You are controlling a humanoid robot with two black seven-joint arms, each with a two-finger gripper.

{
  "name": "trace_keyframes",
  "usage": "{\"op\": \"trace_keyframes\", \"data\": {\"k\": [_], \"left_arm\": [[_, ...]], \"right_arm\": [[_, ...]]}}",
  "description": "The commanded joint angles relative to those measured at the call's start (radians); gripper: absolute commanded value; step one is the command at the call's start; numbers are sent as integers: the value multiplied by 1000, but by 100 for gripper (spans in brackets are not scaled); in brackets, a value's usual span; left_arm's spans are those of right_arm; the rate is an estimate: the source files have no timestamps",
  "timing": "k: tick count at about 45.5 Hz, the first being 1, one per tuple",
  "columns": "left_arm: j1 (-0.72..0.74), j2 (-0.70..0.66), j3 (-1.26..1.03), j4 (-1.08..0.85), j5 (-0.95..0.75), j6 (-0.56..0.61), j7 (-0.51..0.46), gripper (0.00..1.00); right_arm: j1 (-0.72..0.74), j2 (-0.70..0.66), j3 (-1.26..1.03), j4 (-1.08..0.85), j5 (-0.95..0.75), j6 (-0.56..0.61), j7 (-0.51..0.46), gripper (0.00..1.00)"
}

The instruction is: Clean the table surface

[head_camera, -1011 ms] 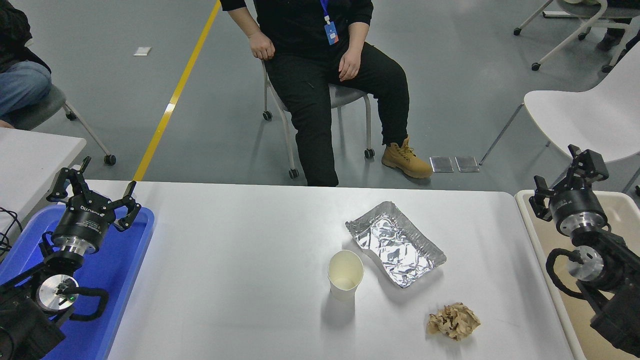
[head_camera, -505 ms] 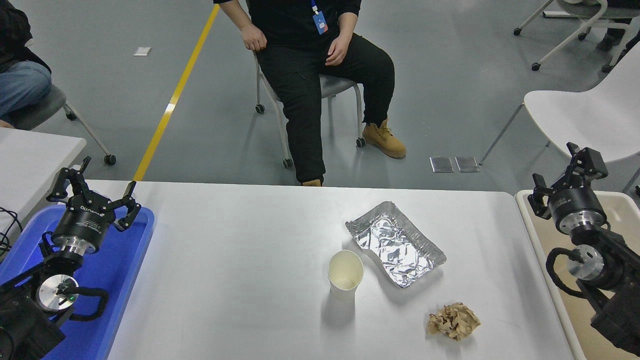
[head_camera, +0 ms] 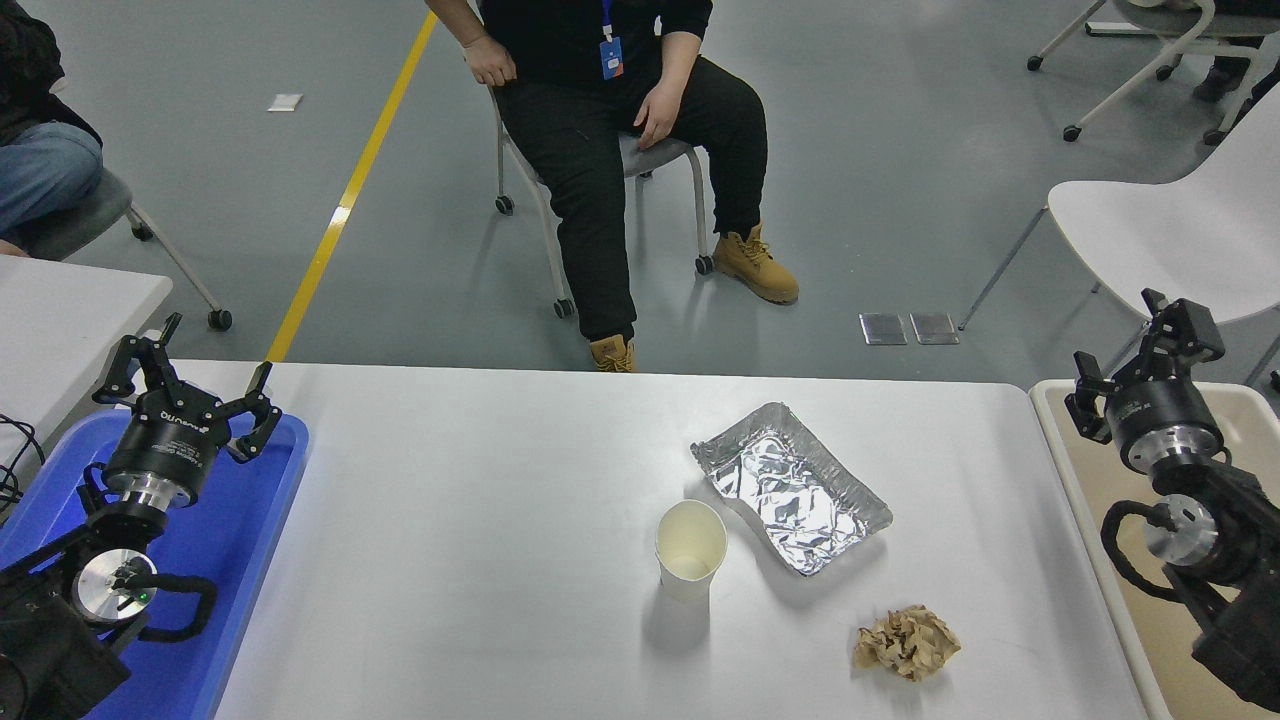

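White table surface (head_camera: 480, 560); grey floor (head_camera: 900, 150) beyond

Cup (head_camera: 690, 548), foil tray (head_camera: 792, 488), crumpled paper (head_camera: 907, 643) right; left table surface (head_camera: 450, 520) seemingly bare.

1 view only: a head camera set high on the robot's side, facing forward and down across the table surface (head_camera: 480, 560). It sits near the near edge, which is cut off; the far edge and the floor beyond fill the top half.
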Motion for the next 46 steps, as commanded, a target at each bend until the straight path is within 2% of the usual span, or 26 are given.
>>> {"op": "trace_keyframes", "data": {"k": [1,7,13,26,38,46], "left_arm": [[0,0,0,0,0,0,0,100],[0,0,0,0,1,0,1,100],[0,0,0,0,0,0,0,100],[0,0,0,0,0,0,0,100],[0,0,0,0,0,0,0,100],[0,0,0,0,0,0,1,100]], "right_arm": [[74,-79,-236,69,-42,0,0,98],[163,-162,-416,191,-70,0,0,98],[266,-260,-559,348,-169,0,0,98],[441,-443,-792,636,-593,36,0,98],[588,-458,-1014,742,-881,96,-3,98],[679,-356,-1096,748,-966,98,-23,98]]}}
